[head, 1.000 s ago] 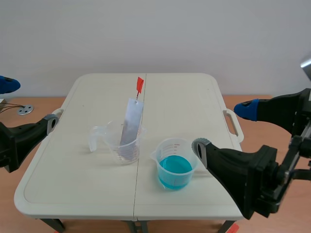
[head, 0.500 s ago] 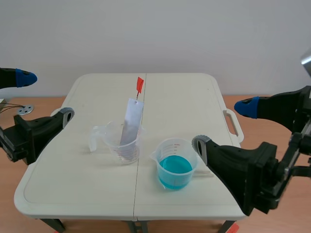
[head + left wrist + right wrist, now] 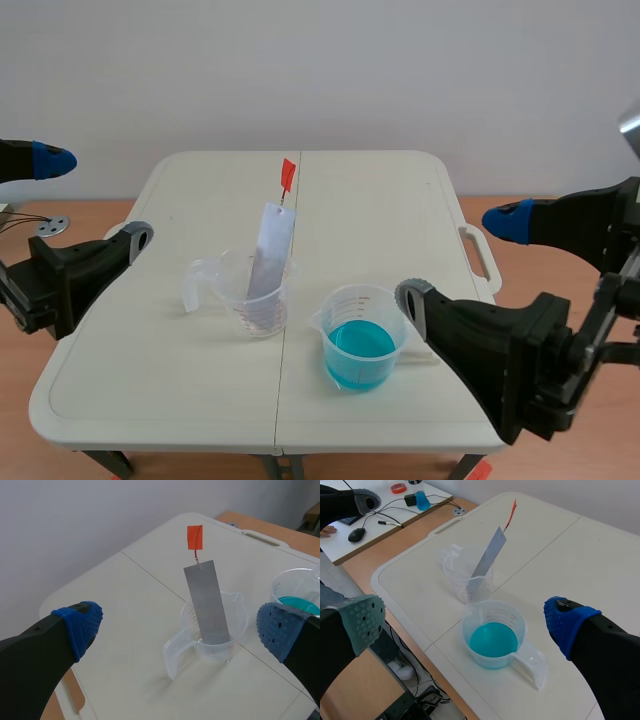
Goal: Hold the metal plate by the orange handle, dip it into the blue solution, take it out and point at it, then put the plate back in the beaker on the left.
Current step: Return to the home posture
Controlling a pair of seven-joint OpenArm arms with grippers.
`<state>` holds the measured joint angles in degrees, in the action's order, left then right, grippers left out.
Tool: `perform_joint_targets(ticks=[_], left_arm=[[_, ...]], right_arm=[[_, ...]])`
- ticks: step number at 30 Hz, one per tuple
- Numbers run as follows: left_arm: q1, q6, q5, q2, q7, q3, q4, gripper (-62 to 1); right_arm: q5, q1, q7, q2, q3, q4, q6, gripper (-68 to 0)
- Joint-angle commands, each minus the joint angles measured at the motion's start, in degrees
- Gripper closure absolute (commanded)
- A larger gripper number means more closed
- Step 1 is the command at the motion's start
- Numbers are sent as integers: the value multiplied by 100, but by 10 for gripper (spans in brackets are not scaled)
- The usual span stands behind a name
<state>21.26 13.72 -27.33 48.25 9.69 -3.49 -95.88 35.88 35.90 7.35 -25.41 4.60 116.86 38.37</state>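
Observation:
A grey metal plate leans upright in a clear beaker left of the table's middle, its orange handle sticking up on a thin wire. A second beaker holding blue solution stands to its right. My left gripper is open, off the table's left edge. In the left wrist view the plate, handle and beaker lie ahead between the fingers. My right gripper is open beside the blue beaker, with the plate farther ahead.
Both beakers stand on a white folding table with a carry handle on its right edge. In the right wrist view a desk with a mouse, cables and a tape roll stands beyond the table's left side.
My left gripper has risen and moved right toward the table's left edge, then stopped. The right arm, plate and beakers have stayed put.

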Motion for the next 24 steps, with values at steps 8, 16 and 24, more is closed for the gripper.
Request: perform_joint_targets(ticks=[8,16,24], left_arm=[[-17,13,-55,4,79,0,-68,-623],[-17,13,-55,4,79,0,-68,-623],[-17,13,-55,2,79,0,-66,-623]], right_arm=[[101,-68,-42,-26,11,52,-2,-663],[101,-68,7,-26,11,52,-2,-663],[101,-68,17,-26,11,52,-2,-663]])
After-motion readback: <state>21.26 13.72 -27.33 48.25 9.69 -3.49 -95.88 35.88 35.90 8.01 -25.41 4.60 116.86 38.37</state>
